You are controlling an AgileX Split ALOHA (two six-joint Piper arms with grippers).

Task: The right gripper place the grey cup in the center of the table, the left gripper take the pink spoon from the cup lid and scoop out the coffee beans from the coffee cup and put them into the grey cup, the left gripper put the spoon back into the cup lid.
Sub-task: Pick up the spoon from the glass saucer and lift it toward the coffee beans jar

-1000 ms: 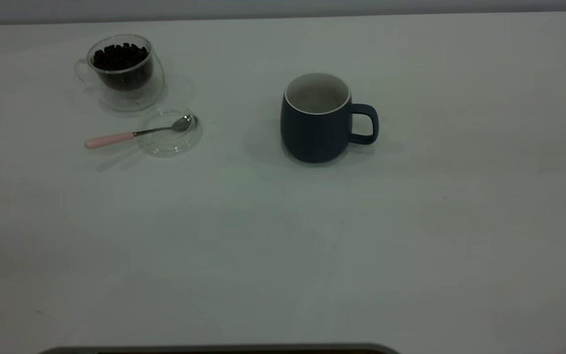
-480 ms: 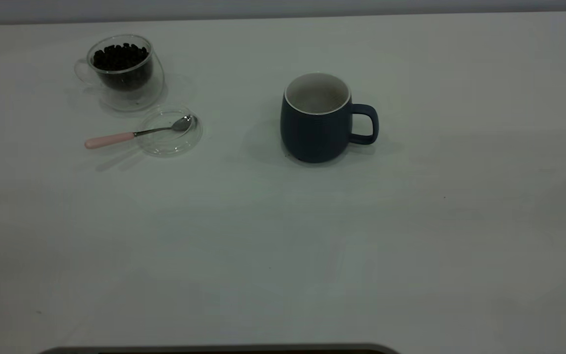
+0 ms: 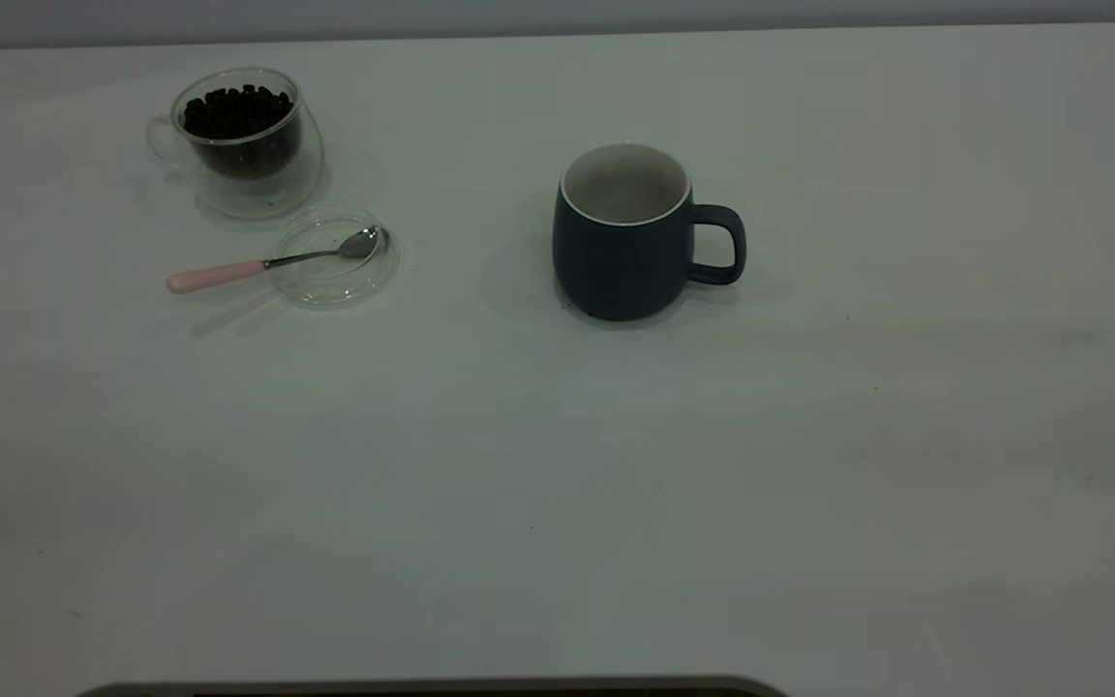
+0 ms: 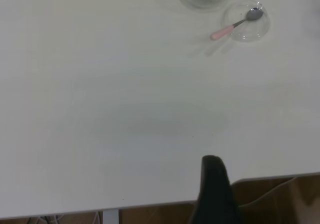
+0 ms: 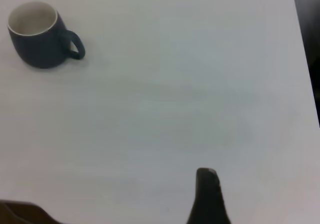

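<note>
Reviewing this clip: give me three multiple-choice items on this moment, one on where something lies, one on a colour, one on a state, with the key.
1. Where does the bowl of the pink spoon rest?
A. in the cup lid
B. in the grey cup
C. on the bare table

2. What colour is the inside of the grey cup?
A. pink
B. white
C. black

3. What state is the coffee cup in?
A. tipped over
B. empty
C. upright, holding coffee beans

Key: 1 A, the metal bowl lies inside the clear disc while the handle sticks out over its rim. 2 B, its inside and rim show white. 3 C, the dark heap fills the standing glass.
</note>
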